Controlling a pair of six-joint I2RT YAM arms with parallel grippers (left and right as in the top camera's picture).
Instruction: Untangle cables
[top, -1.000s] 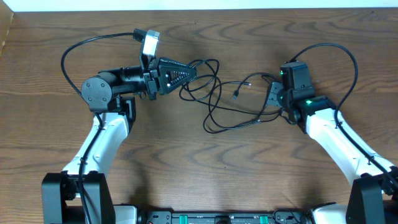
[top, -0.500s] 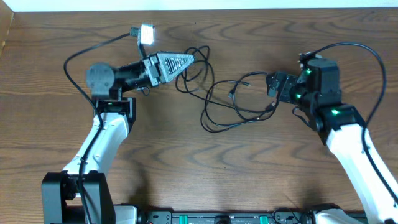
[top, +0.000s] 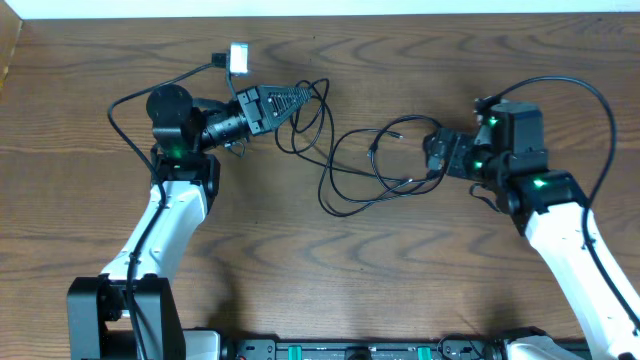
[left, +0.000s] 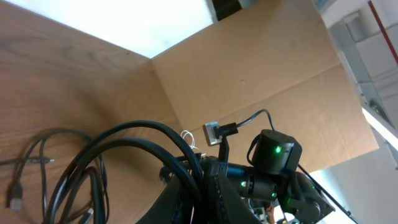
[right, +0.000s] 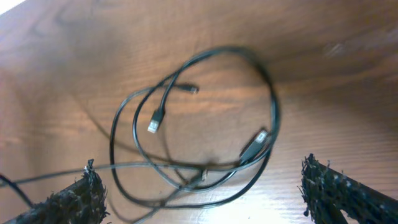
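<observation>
Cables (top: 338, 168), thin and black, are lying in loose loops at mid-table (top: 300, 285). Just right, the right gripper (top: 429, 153) is hovering, jaws spread wide, holding nothing. Farther left, the left gripper (top: 304, 93) is pinching one loop, jaws closed.

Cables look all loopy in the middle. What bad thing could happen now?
The left gripper seems to pinch a loop of the cables; pulling away could tighten the tangle in the middle instead of loosening it. The right gripper is open over several crossed strands, so it might grab two at once.
</observation>
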